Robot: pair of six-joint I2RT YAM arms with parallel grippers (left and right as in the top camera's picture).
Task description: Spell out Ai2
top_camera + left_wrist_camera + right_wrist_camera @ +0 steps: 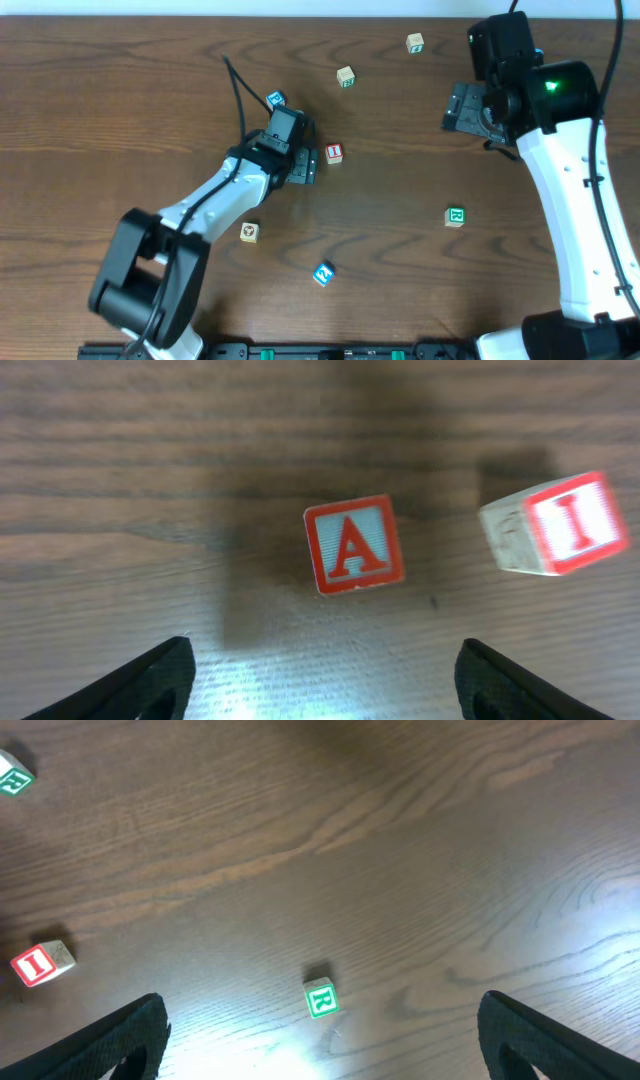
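Left claw (325,648) hangs wide over the A block (353,545) beside the I block (570,525); the A block likely comes next.

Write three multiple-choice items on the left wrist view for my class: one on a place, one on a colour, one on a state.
1. Where is the I block relative to the A block?
A) stacked on it
B) to its right, apart
C) touching its left side

2. What colour is the letter on the A block?
A) green
B) black
C) red

3. How is the left end effector?
A) open, holding nothing
B) shut on the A block
C) shut on the I block

Answers:
1 B, a clear gap shows between them.
2 C, the A is red on a pale blue face.
3 A, its fingers stand wide apart and touch neither block.
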